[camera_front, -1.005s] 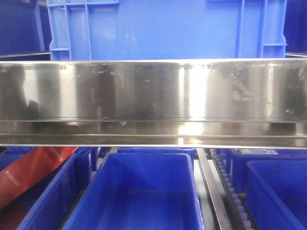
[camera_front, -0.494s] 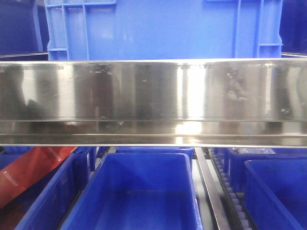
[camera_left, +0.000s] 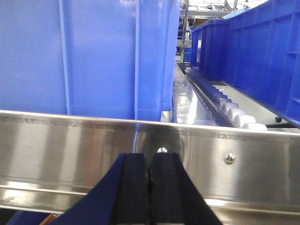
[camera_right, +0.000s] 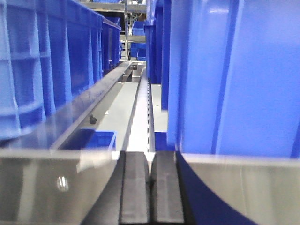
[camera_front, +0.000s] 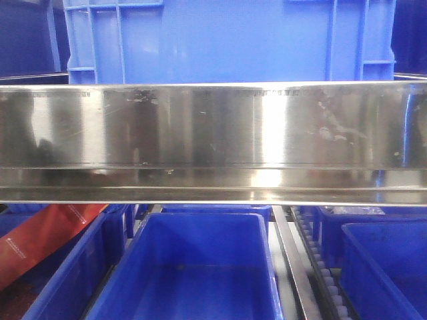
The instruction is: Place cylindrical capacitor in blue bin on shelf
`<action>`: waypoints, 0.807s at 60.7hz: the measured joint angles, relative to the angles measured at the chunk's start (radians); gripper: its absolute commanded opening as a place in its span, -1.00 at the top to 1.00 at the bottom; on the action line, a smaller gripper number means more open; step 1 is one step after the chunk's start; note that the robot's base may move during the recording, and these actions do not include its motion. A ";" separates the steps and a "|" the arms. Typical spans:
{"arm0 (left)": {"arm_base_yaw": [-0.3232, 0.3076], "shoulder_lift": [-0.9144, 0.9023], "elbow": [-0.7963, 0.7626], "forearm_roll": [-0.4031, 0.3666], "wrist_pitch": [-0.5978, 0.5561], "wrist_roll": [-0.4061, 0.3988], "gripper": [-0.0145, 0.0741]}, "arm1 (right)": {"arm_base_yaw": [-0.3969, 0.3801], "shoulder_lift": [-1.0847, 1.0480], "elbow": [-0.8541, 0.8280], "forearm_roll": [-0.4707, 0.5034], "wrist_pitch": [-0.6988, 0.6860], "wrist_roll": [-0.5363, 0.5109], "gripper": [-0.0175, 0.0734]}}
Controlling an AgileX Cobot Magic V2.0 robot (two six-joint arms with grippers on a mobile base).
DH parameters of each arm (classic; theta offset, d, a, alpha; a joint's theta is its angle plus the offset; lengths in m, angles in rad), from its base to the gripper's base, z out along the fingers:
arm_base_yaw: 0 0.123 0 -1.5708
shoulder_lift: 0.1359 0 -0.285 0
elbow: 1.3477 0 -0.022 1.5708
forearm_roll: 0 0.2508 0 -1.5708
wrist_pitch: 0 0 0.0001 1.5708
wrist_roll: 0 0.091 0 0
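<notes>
Plainly we have no capacitor in view, and both end effectors are pressed closed with nothing between the pads. The left end effector (camera_left: 149, 176) faces the shelf (camera_left: 70, 140) rail just ahead, a bin (camera_left: 93, 56) above it; the right end effector (camera_right: 150, 180) looks down a roller lane. We should first find the capacitor (probably lower down), backing away from the rail before opening.

Shiny steel shelf (camera_front: 213, 133) carries blue bins (camera_front: 200, 267); capacitor apparently hidden.

All three cameras closely face the shelf (camera_front: 213, 127).
</notes>
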 measured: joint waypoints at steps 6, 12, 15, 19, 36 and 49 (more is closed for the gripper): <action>0.000 0.000 0.000 0.000 0.000 0.000 0.92 | -0.003 -0.007 0.045 -0.001 -0.023 0.004 0.97; 0.000 0.000 0.000 0.000 0.000 0.000 0.92 | -0.003 -0.008 0.050 -0.001 -0.025 0.006 0.97; 0.000 0.000 0.000 0.000 0.000 0.000 0.92 | -0.003 -0.010 0.050 -0.001 -0.027 0.006 0.97; 0.000 0.000 0.000 0.000 0.000 0.000 0.92 | -0.003 -0.011 0.050 -0.001 -0.028 0.006 0.97; 0.000 0.000 0.000 0.000 0.000 0.000 0.92 | -0.003 -0.011 0.050 0.001 -0.034 0.008 0.97; 0.000 0.000 0.000 0.000 0.000 0.000 0.92 | -0.003 -0.011 0.050 0.001 -0.040 0.008 0.97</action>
